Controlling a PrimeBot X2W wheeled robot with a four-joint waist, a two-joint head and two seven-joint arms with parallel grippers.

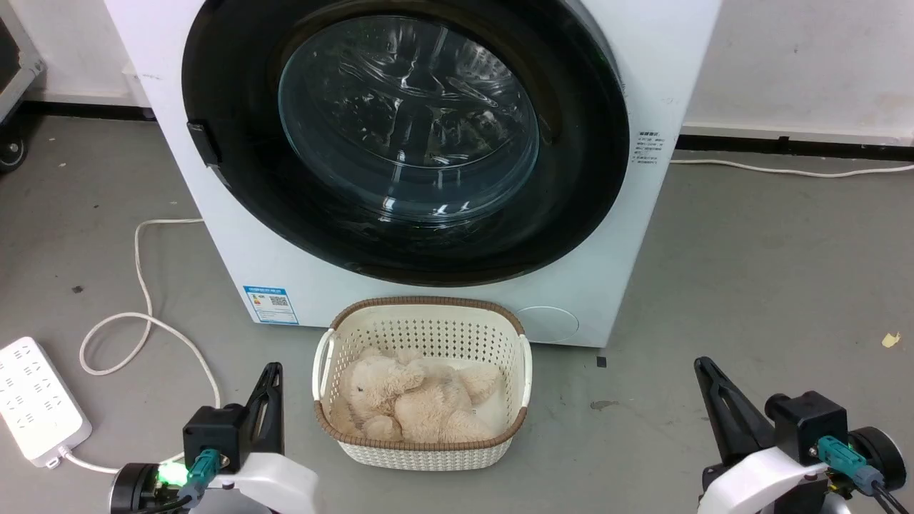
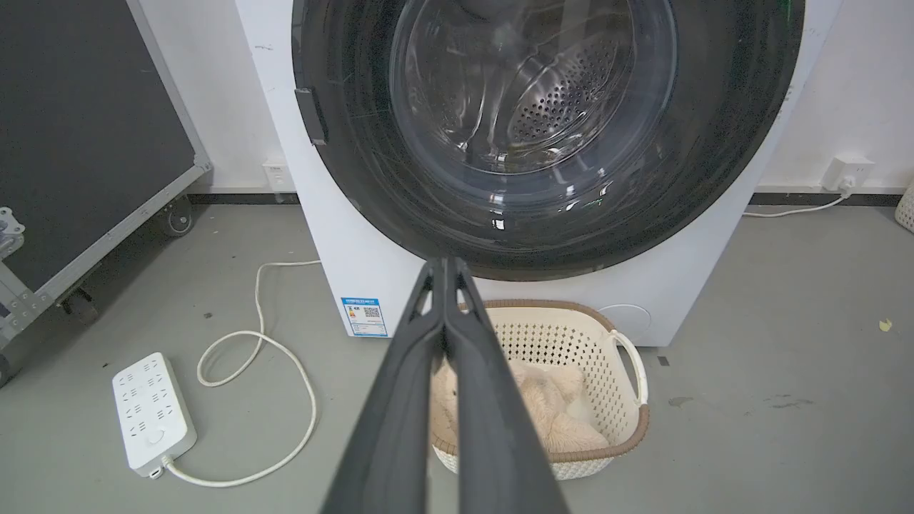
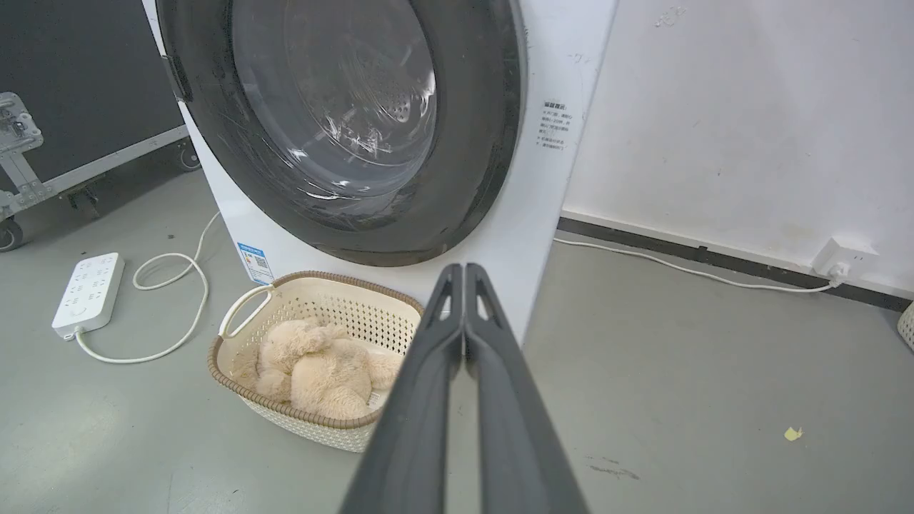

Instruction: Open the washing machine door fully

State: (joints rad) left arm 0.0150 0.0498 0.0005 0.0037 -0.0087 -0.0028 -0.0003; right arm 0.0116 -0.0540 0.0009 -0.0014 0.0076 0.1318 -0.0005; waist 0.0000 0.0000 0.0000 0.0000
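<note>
The washing machine door [image 1: 407, 128] is sitting shut against the front of the white washing machine [image 1: 235, 257]. Its glossy black ring is covering most of that front and the bulging glass centre is showing the perforated steel drum behind it. A small dark handle tab [image 1: 203, 143] is sticking out at the door's left edge, as the head view shows it.

The left gripper [image 1: 273, 371] is hovering low over the grey floor [image 1: 750, 285], to the left of the laundry basket [image 1: 428, 303] and well apart from the door. In the left wrist view its two long dark fingers [image 2: 400, 400] are pressing together tip to tip, clenched on nothing, and pointing toward the lower rim of the door [image 2: 543, 128].

The right gripper [image 1: 703, 365] is hovering at the far side of the basket, also well short of the machine. In the right wrist view its fingers [image 3: 514, 414] are likewise meeting at the tips – closed and empty – and aiming at the machine's lower right corner, beside the door [image 3: 343, 121].

The cream basket with its brown woven rim is standing on the floor just in front of the machine, below the door. A beige plush bear [image 1: 414, 400] is lying inside it. To the left, a white power strip [image 1: 36, 400] is resting on the floor, with its white cable [image 1: 143, 285] looping toward the machine.
</note>
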